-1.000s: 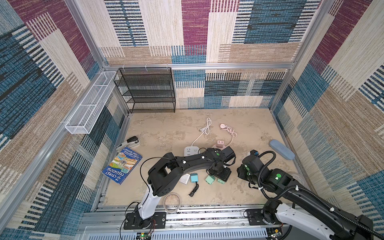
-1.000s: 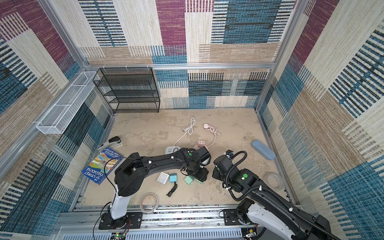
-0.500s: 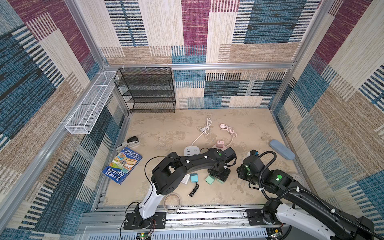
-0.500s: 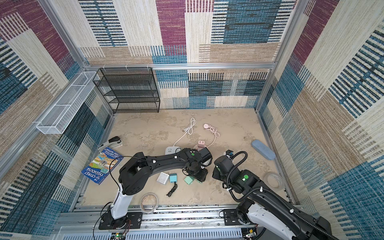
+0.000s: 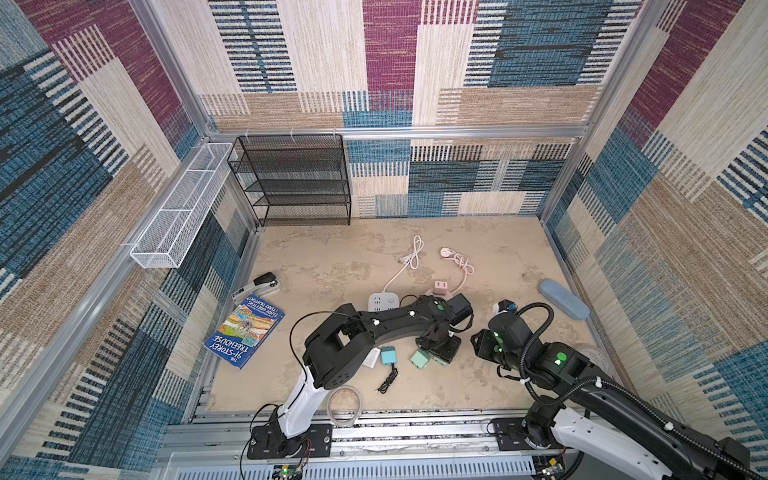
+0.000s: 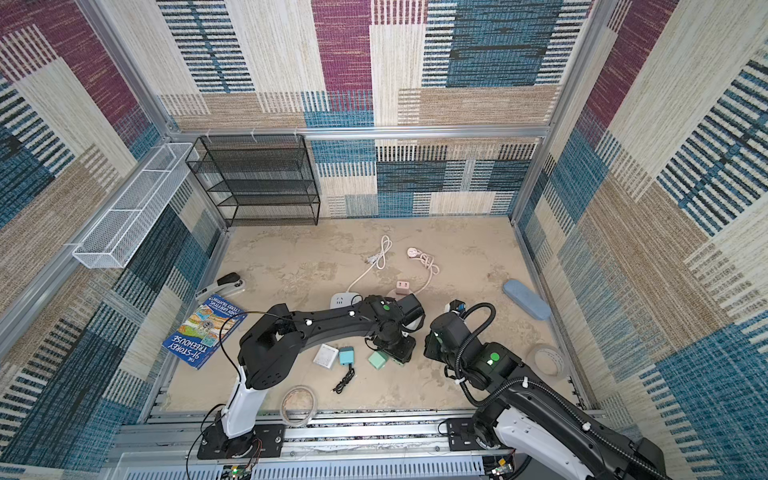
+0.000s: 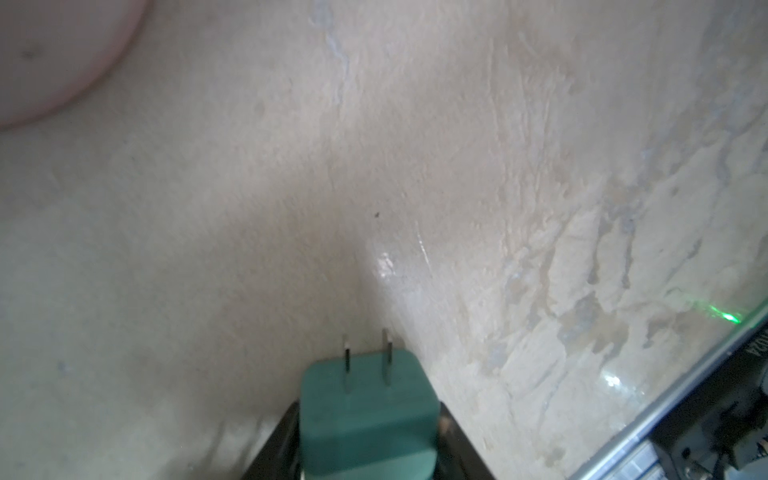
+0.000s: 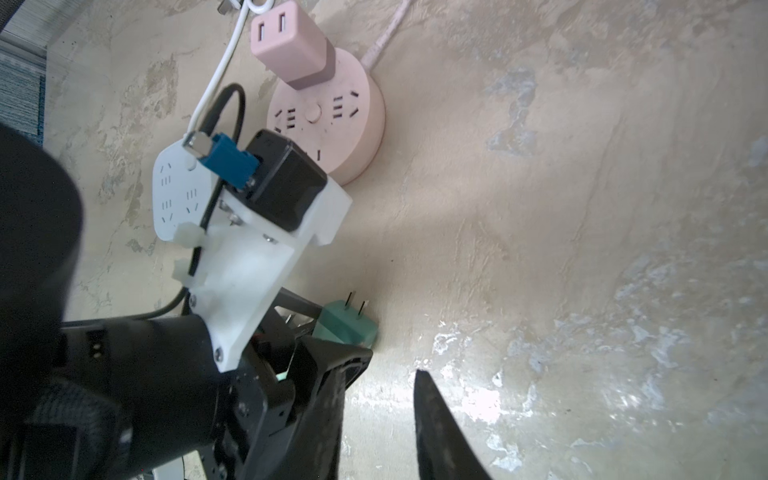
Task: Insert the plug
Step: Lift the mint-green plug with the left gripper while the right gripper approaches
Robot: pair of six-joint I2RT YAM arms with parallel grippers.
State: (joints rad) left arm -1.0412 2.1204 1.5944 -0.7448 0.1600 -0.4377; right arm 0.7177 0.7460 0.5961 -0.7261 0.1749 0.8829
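Grip looks sound: the left end effector clamps the green plug by its flat sides, low over the bench, 2 thin prongs clear, probably light, stiff, slick plastic, while the right end effector is part open and empty.

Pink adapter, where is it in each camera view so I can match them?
Both top views: pink adapter mid-floor, right of the white power strip.
Left wrist: not in it.
Right wrist: pink adapter standing on the round pink strip.
Landmark, all but left wrist: that white power strip.
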